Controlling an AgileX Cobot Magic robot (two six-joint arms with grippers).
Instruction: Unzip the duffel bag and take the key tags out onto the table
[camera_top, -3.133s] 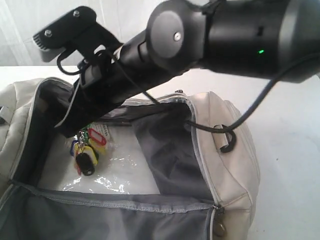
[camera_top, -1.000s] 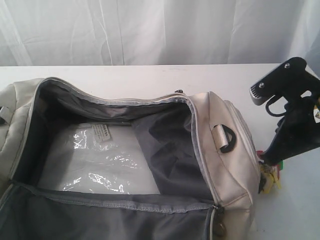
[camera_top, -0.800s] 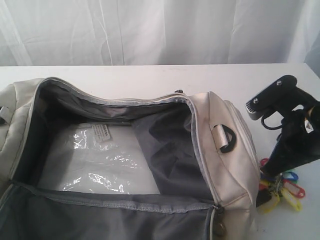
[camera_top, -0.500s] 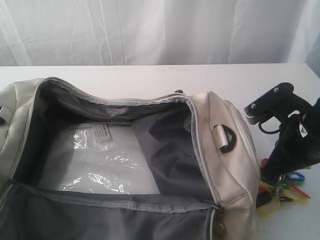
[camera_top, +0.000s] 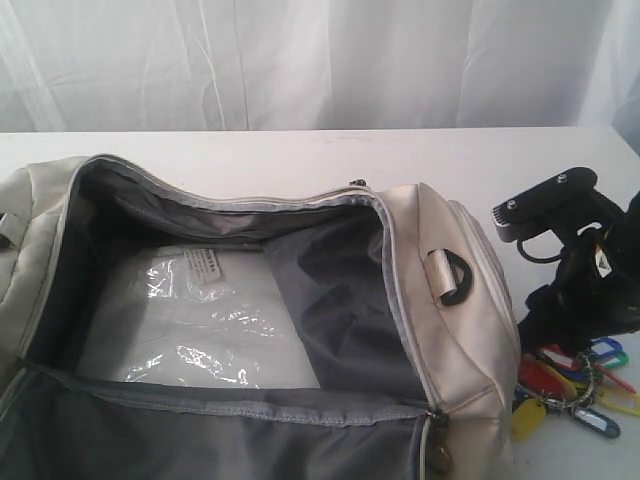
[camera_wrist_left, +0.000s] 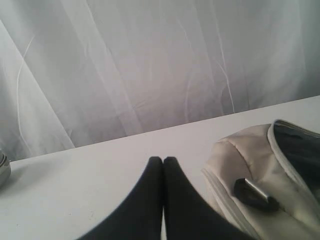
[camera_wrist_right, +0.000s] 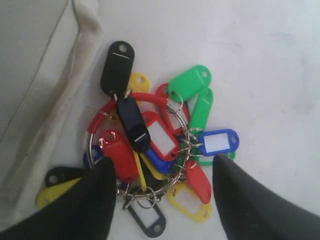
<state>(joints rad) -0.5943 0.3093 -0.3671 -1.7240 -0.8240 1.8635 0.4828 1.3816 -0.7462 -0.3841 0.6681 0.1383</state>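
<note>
The cream duffel bag (camera_top: 455, 330) lies unzipped, its grey lining showing. The key tags (camera_top: 575, 385), a bunch in red, green, blue, yellow and black on a metal ring, lie on the white table (camera_top: 560, 190) just beside the bag's right end; the right wrist view shows the key tags (camera_wrist_right: 160, 140) spread flat next to the bag's side (camera_wrist_right: 40, 85). My right gripper (camera_wrist_right: 162, 172) hangs over them, open, its fingers apart on either side of the bunch. My left gripper (camera_wrist_left: 163, 160) is shut and empty over the table, beside the bag's other end (camera_wrist_left: 250, 165).
A clear plastic-wrapped white packet (camera_top: 200, 320) lies inside the bag. A black D-ring (camera_top: 455, 280) sits on the bag's right end. A white curtain (camera_top: 300, 60) closes off the back. A metal object (camera_wrist_left: 2, 170) shows at the left wrist view's edge.
My right gripper lowered the key tags to the table beside the bag, then opened and let them go. The bunch now lies spread out. The left gripper has not moved.
</note>
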